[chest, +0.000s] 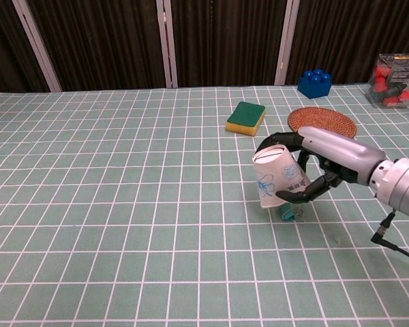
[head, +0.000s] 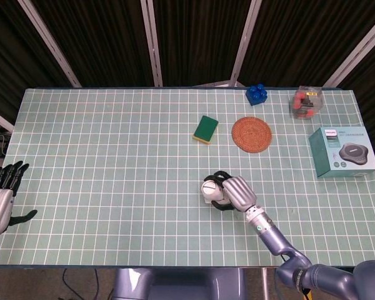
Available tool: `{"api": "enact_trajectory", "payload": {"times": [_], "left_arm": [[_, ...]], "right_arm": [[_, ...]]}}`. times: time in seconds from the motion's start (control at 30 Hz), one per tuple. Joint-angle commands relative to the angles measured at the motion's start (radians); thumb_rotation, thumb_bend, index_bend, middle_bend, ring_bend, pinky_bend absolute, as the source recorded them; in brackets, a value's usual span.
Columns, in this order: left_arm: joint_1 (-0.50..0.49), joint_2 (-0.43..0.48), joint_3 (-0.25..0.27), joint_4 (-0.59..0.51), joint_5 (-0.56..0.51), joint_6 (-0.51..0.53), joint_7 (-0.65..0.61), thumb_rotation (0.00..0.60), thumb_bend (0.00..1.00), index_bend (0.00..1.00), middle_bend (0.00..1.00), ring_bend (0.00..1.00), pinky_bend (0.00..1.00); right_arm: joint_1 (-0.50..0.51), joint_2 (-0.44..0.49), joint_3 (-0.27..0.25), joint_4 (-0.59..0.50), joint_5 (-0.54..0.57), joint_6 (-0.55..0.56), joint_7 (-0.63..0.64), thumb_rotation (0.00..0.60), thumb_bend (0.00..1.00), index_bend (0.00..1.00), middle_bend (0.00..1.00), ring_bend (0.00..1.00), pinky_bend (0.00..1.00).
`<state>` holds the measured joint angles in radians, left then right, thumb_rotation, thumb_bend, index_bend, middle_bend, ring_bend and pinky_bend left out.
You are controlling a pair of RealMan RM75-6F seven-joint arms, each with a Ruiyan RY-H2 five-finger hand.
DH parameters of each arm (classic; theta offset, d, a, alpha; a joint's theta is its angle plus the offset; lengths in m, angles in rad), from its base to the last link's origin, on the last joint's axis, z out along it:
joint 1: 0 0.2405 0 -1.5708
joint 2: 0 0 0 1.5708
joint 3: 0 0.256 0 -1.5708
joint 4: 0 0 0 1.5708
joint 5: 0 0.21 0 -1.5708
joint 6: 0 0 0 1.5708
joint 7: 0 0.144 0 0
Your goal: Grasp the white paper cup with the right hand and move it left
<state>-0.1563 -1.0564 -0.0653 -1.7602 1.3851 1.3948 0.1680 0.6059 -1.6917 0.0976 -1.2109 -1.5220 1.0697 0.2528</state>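
**White paper cup gripped, placement still to come**

White paper cup [chest: 281, 177] in the grasp of the right hand [chest: 312, 165] — tilted, open end downward, lower edge just above or barely on the mat; cannot tell which. Grasp done, then; whether carried far enough left is a judgement call, and setting down and letting go remain.

Nearest, at the left edge of the head view: left hand [head: 1, 194] idle, fingers spread, holding nothing.

Mid-table: dark fingers [chest: 301, 196] wrapped around the cup's side from the right, thumb across the near side, silver forearm slanting in from the near right. Small teal binder clip [chest: 286, 212] on the mat just under the cup — a snag risk on lowering.

Farther: green-and-yellow sponge [chest: 246, 117] to the left, woven coaster [chest: 322, 120] to the right, both clear of the hand.
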Motion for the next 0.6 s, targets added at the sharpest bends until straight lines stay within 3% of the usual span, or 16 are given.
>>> {"api": "enact_trajectory", "payload": {"times": [0.03, 0.2, 0.33, 0.5, 0.6], "left_arm": [[-0.001, -0.001, 0.0, 0.0, 0.0, -0.001, 0.002, 0.6, 0.0, 0.0, 0.0, 0.0, 0.0], [0.0, -0.001, 0.0, 0.0, 0.0, 0.001, 0.003, 0.6, 0.0, 0.0, 0.0, 0.0, 0.0], [0.0, -0.001, 0.0, 0.0, 0.0, 0.001, 0.002, 0.6, 0.0, 0.0, 0.0, 0.0, 0.0], [0.0, -0.001, 0.001, -0.001, 0.002, 0.002, 0.003, 0.6, 0.0, 0.0, 0.0, 0.0, 0.0], [0.0, -0.001, 0.001, -0.002, 0.003, 0.003, 0.004, 0.6, 0.0, 0.0, 0.0, 0.0, 0.0]], "right_arm": [[0.0, -0.001, -0.006, 0.007, 0.001, -0.003, 0.005, 0.6, 0.25, 0.28, 0.39, 0.15, 0.43], [-0.001, -0.001, -0.015, 0.014, 0.0, -0.007, 0.01, 0.6, 0.25, 0.28, 0.38, 0.14, 0.4], [-0.007, 0.007, -0.029, 0.019, -0.007, -0.002, 0.025, 0.6, 0.24, 0.27, 0.31, 0.08, 0.33], [-0.008, 0.03, -0.049, 0.014, -0.015, -0.017, 0.049, 0.6, 0.22, 0.14, 0.16, 0.0, 0.21], [-0.007, 0.046, -0.059, 0.004, -0.029, -0.013, 0.067, 0.6, 0.22, 0.12, 0.14, 0.0, 0.16]]}}
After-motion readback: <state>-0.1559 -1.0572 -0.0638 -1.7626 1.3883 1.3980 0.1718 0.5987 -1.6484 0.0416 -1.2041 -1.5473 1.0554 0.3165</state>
